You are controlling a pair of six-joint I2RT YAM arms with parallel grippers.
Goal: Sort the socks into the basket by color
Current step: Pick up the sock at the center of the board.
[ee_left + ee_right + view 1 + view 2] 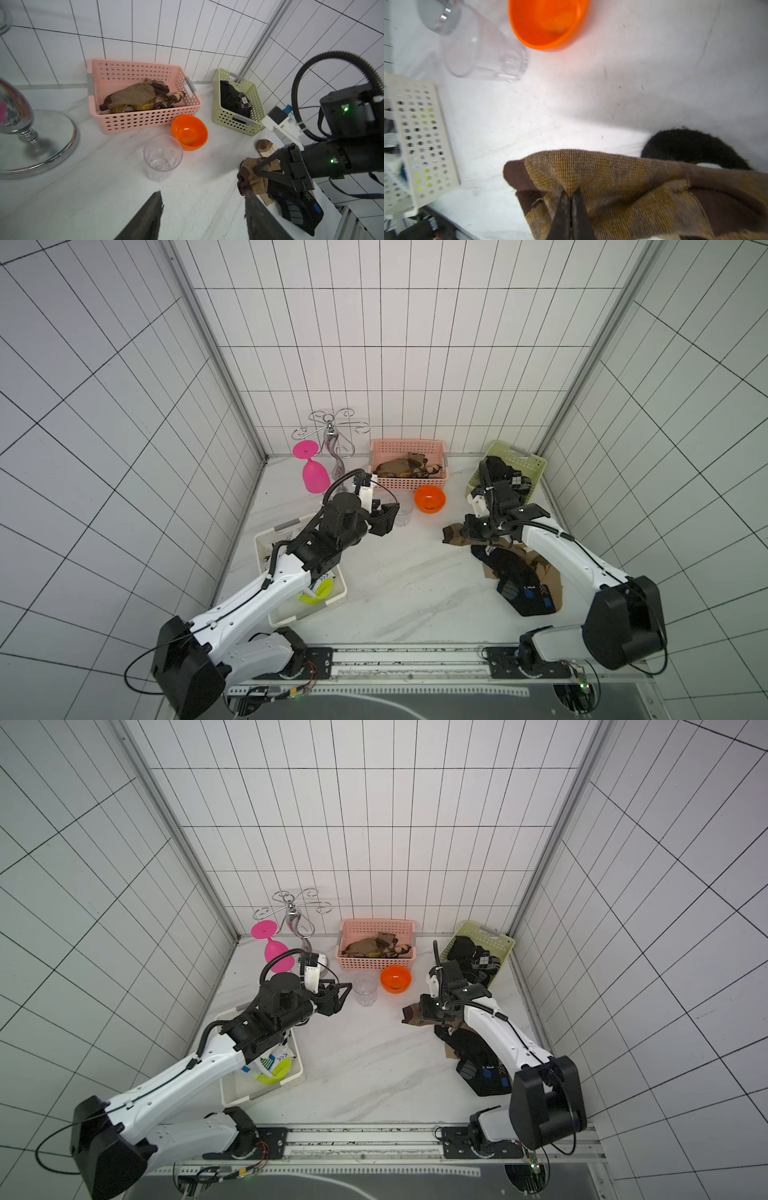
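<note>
Right gripper [572, 194]: jaws pinched together on a fold of the brown sock [612, 176], with fabric bunched at the tips.
Brown sock, location: on the robot's right half of the table [395, 593], in front of the green basket [528, 456] and at the far edge of the loose pile.
Brown sock, axis: it runs roughly side to side across the table. The dark brown end [448, 534] points toward the table's middle and the left arm. The other end goes under the right arm, hidden.
Brown sock, height: cannot tell whether it is clear of the surface.
Left gripper [203, 194]: jaws well apart with nothing between them. It hangs over bare table just beside the clear cup [365, 989].
Loose pile: black socks [519, 585] with blue marks lie over tan ones [548, 580], under the right forearm.
Pink basket [409, 442]: against the back wall, brown and tan socks inside.
Green basket: back right corner, black socks inside.
White basket [291, 616]: under the left arm, white socks [320, 593] with neon yellow inside.
Orange bowl [430, 498]: in front of the pink basket, beside the cup.
</note>
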